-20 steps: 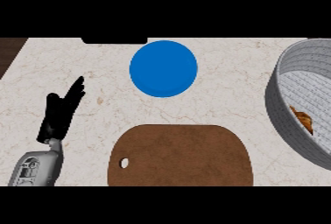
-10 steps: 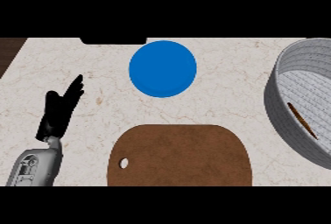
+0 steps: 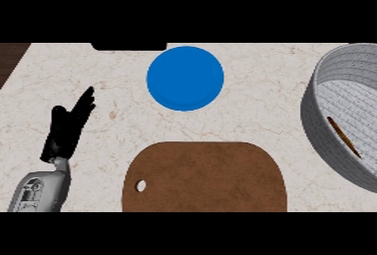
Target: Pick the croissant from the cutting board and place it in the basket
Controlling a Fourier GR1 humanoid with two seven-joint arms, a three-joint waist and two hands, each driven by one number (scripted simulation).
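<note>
At the view's right edge, a round grey woven basket point(image 3: 315, 117), partly cut off. Inside it, against the inner wall, only a thin golden-brown sliver of croissant point(image 3: 344, 137). At lower centre, a brown wooden cutting board point(image 3: 206, 174) with a small hole. Beyond it, a round blue plate point(image 3: 184, 78). At left, over the pale marble counter point(image 3: 258, 119), the black left hand point(image 3: 68, 128), fingers straight, open.

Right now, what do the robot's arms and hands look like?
Only the left arm shows: a light grey forearm with darker recessed panels, narrowing at the wrist. The left hand is black, with slender fingers and a thumb. No cables or markings show. The right hand is out of view.
</note>
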